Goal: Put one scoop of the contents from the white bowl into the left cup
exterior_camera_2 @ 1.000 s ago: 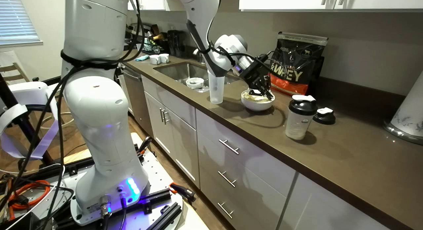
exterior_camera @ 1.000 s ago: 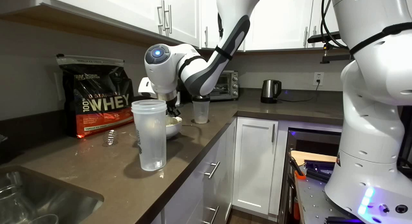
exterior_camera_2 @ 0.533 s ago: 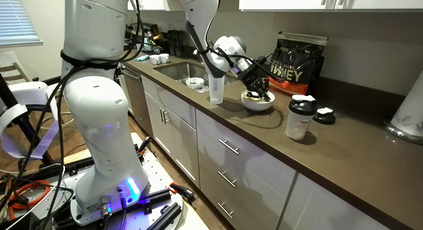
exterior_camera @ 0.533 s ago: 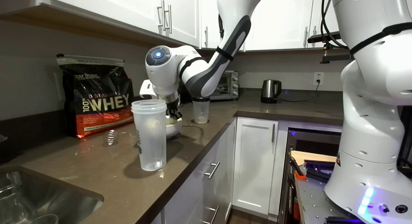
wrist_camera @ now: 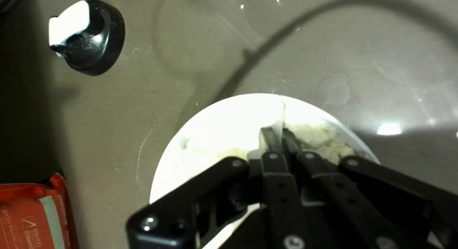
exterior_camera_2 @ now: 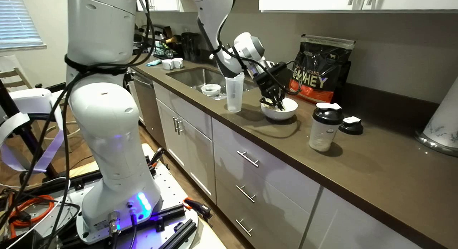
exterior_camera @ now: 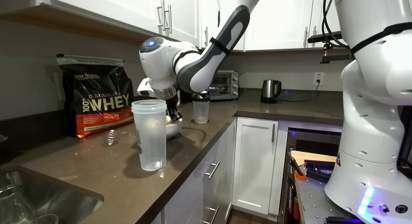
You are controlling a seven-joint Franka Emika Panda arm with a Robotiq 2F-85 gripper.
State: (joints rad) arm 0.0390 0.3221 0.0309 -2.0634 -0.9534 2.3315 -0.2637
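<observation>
The white bowl [exterior_camera: 173,130] holds pale powder on the counter and shows in both exterior views [exterior_camera_2: 279,114]; its rim fills the lower wrist view [wrist_camera: 161,170]. My gripper [wrist_camera: 278,134] points down into the bowl, fingertips at the powder. It is closed on a thin pale translucent strip [wrist_camera: 280,125] that looks like a scoop handle; the scoop's cup cannot be made out. The gripper also shows in the exterior views [exterior_camera: 175,117] [exterior_camera_2: 278,105]. The left cup, a tall frosted tumbler [exterior_camera: 149,137], stands upright and open beside the bowl [exterior_camera_2: 234,95], on the sink side.
A small clear shaker with black lid [exterior_camera_2: 325,129] stands on the bowl's far side from the tumbler, near a loose black lid [wrist_camera: 94,38]. A whey bag [exterior_camera: 99,101] leans at the wall. A wire ball [exterior_camera: 110,138] and the sink [exterior_camera: 48,198] lie near the tumbler.
The gripper first dipped slightly at the bowl, then shifted within it toward the tumbler's side. The hand now points more steeply down, and the forearm has tilted. The bowl and tumbler stay in place.
</observation>
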